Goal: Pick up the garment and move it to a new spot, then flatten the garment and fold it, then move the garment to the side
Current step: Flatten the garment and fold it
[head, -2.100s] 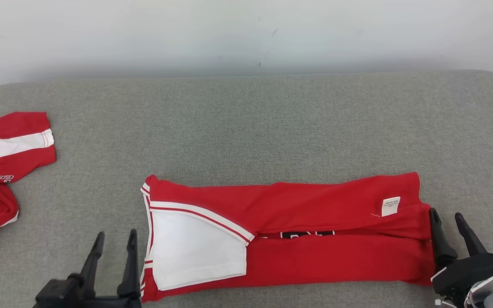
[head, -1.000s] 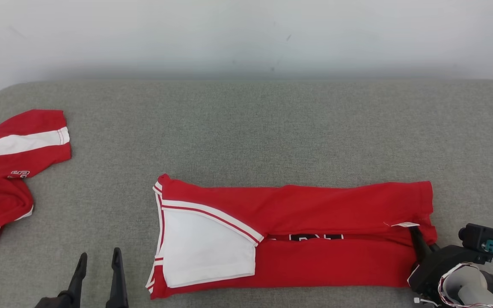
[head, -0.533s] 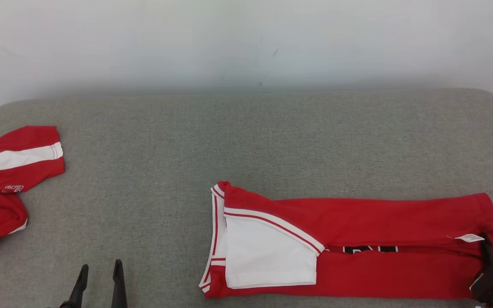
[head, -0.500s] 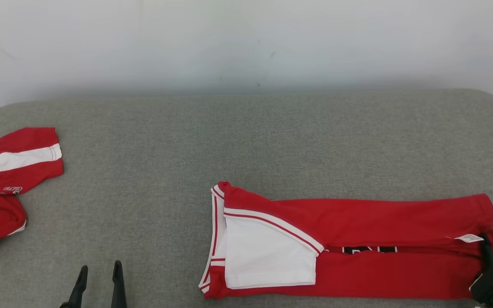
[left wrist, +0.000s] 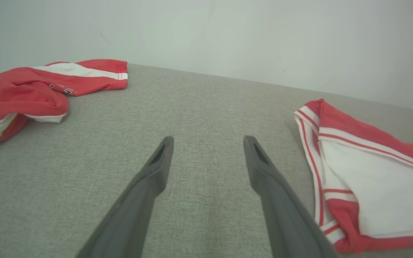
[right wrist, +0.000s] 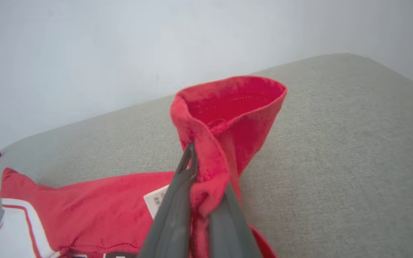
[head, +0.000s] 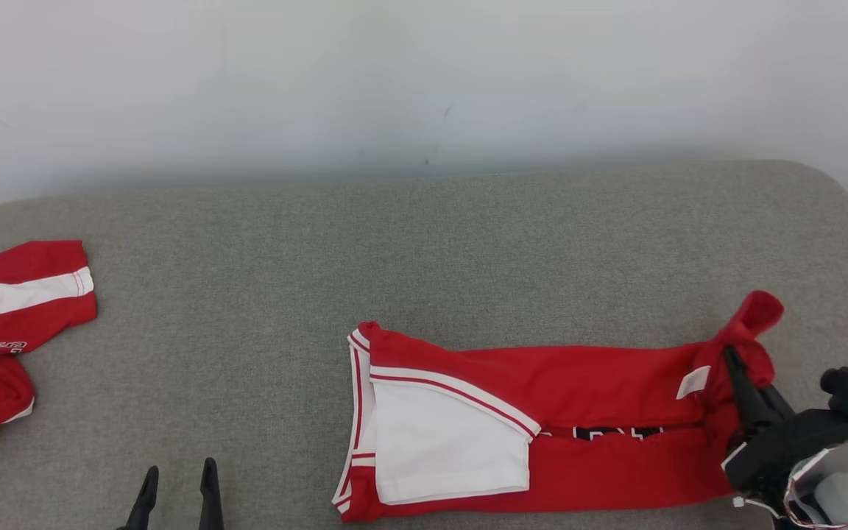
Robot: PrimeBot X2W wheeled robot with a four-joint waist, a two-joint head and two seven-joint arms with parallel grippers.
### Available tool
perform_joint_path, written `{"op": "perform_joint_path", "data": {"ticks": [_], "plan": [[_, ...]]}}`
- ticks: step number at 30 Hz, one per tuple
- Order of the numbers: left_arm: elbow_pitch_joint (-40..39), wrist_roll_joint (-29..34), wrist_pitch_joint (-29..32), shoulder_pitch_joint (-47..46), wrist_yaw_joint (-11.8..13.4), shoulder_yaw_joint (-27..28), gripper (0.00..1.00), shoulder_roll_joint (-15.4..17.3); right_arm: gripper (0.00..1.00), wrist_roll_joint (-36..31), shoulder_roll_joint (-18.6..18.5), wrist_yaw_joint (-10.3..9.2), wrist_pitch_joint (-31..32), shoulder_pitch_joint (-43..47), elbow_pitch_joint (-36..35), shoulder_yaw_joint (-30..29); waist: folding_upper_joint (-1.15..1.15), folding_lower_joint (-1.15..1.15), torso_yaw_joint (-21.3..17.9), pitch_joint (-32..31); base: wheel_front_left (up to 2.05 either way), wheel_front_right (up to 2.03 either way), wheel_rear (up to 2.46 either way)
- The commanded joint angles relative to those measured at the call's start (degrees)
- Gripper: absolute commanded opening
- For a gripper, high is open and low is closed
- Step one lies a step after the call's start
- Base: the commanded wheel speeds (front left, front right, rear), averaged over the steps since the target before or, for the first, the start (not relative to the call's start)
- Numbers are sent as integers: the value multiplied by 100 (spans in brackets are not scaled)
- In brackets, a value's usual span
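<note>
Here, red garment (head: 601, 383) long axis left-to-right, right end raised in clamped right jaws, left jaws spread, empty.

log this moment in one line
stage: fold | right end effector: shut on garment end, raised | left end effector: open, empty over cushion

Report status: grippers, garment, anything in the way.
Right gripper shut on garment, right end raised. Left gripper open, empty. Other red garment far left, not obstructing.

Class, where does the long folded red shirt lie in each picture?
Head view: shirt lower right, its right end pinched by the right gripper.
Left wrist view: shirt at right edge.
Right wrist view: shirt bottom left to centre, end raised.
Shared landmark: white sleeve.
</note>
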Motion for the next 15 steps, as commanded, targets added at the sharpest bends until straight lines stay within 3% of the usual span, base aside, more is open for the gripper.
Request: {"op": "perform_joint_path", "data": {"ticks": [1, 9, 15], "plan": [[17, -4, -15, 32, 2, -17, 100, -10, 0, -34, 61, -13, -10, 22, -95, 28, -1, 0, 13, -11, 0, 0, 0], [71, -66, -15, -29, 14, -139, 100, -10, 0, -370, 708, -13, 303, -81, -989, 395, -1, 0, 173, 6, 0, 0, 0], [160, -124, -15, -165, 6, -238, 100, -9, 0, -658, 1323, -13, 479, -269, -1157, 654, -1, 0, 357, 104, 0, 0, 0]]}}
